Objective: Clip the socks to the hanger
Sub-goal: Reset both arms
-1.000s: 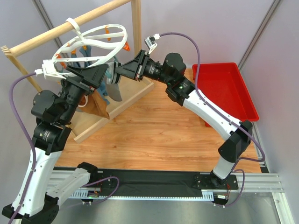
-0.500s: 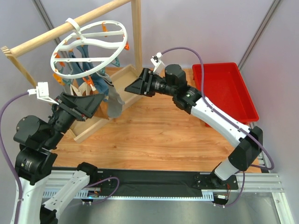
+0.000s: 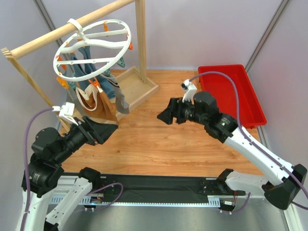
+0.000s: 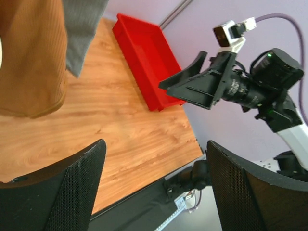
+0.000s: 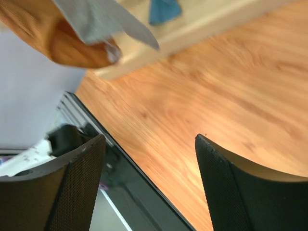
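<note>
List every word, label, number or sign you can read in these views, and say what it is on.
None: no readable text in any view.
The hanger, the grey sock, the brown bag and the red tray carry no visible lettering.
Any markings on the small parts along the base rail are too small to read.

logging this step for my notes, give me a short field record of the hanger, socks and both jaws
hanger: round white plastic drying ring, hooked on the wooden rail
socks: one light grey sock hangs below the ring, beside the brown tote bag; a second sock cannot be made out
left jaws: open, holding nothing, low over the wooden table
right jaws: open, holding nothing, clear of the hanger
tray: red plastic tray, at the table's far right
</note>
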`<action>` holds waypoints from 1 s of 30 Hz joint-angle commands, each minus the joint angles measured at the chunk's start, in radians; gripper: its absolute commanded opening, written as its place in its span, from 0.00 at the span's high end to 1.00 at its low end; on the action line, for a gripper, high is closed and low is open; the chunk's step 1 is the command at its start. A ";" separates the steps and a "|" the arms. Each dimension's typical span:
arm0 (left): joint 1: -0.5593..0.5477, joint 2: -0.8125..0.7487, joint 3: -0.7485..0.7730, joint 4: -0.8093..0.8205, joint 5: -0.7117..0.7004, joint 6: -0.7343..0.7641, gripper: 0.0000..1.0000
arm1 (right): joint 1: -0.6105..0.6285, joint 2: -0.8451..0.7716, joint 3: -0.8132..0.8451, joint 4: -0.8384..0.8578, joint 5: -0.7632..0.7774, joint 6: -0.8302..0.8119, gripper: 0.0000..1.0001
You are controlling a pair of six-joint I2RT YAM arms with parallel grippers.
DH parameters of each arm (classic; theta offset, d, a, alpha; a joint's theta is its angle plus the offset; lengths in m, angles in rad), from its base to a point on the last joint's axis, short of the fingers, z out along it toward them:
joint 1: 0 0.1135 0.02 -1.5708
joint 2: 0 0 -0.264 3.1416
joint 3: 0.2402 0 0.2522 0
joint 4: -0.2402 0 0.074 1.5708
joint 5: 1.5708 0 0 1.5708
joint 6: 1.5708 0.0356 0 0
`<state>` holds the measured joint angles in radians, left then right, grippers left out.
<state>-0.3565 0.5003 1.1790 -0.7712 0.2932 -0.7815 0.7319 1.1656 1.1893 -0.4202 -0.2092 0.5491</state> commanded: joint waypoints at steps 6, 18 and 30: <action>0.005 -0.169 -0.323 0.056 0.070 -0.039 0.07 | 0.001 -0.286 -0.341 -0.045 0.201 -0.002 0.02; 0.005 -0.598 -0.936 0.573 0.144 -0.327 0.01 | 0.001 -0.939 -1.173 0.634 0.294 0.265 0.00; -0.025 -0.612 -1.300 1.167 0.294 -0.437 0.01 | 0.008 -1.143 -1.272 0.332 0.450 0.301 0.00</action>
<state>-0.3664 0.0063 0.0250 0.2249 0.5323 -1.2156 0.7326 0.0181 0.0368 -0.0177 0.1627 0.8288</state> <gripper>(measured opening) 0.990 0.998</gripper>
